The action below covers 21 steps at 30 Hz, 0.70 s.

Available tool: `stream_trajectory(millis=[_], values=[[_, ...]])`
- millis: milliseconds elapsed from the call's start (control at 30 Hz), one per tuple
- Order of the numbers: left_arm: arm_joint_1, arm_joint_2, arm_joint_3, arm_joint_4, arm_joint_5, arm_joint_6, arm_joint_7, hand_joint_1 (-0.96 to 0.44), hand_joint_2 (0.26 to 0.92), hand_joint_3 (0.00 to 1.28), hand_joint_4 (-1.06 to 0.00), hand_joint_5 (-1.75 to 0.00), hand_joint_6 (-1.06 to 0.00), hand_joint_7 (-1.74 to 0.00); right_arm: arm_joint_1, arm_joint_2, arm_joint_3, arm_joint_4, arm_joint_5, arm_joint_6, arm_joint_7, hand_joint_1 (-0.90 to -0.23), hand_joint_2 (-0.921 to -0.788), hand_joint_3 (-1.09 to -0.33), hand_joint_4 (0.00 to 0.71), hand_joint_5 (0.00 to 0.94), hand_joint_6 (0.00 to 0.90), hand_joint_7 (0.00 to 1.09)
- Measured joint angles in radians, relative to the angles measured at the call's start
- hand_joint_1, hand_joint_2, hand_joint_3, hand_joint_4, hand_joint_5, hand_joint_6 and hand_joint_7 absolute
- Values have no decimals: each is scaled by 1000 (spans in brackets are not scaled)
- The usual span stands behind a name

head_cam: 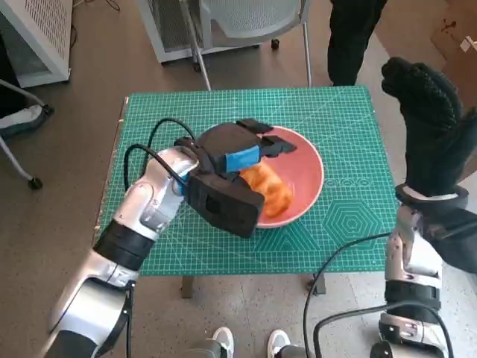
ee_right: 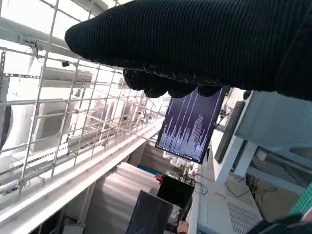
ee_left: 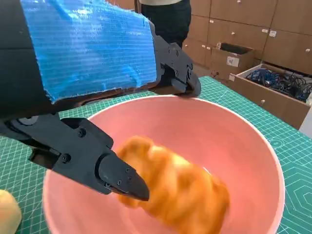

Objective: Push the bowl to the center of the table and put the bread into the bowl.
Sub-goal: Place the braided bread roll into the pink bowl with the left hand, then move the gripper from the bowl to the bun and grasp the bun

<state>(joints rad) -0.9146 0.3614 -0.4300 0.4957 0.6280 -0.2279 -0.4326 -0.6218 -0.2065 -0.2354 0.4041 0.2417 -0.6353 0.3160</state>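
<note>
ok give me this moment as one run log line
bowl: mid-table | bread: in bowl | left hand: over bowl, at bread, grip unclear | right hand: raised off table, holds nothing

Your worktop (head_cam: 343, 216) wears a green cutting mat; the pink bowl (head_cam: 307, 170) rests directly on it, just toward three o'clock of the middle.

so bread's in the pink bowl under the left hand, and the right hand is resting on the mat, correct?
Not quite. The bread is in the pink bowl under the left hand, but the right hand is raised off the green mat, beside the table; the head view shows it.
</note>
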Motion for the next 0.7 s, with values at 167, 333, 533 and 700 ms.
stream_trajectory(millis=[167, 333, 533, 700], values=[[26, 35, 28, -67, -25, -15, -3, -669, 893, 25, 0, 1, -224, -5, 0, 4, 4, 2, 0, 0, 0, -475, -921, -483, 354, 2, 439, 14], [64, 85, 78, -151, -70, -43, -10, -716, 916, 32, 1, 1, -232, -10, -1, 5, 4, 14, 0, -4, 1, -467, -921, -484, 354, 1, 442, 15], [112, 164, 162, -225, -134, -118, -4, -718, 912, 31, -26, -11, -263, -26, -3, 11, 9, 43, -2, -21, 1, -447, -921, -487, 357, 2, 447, 17], [138, 238, 233, -246, -176, -184, 4, -641, 867, 6, -78, -25, -308, -44, -5, 12, 15, 51, -8, -39, 1, -448, -921, -488, 363, 4, 448, 16]])
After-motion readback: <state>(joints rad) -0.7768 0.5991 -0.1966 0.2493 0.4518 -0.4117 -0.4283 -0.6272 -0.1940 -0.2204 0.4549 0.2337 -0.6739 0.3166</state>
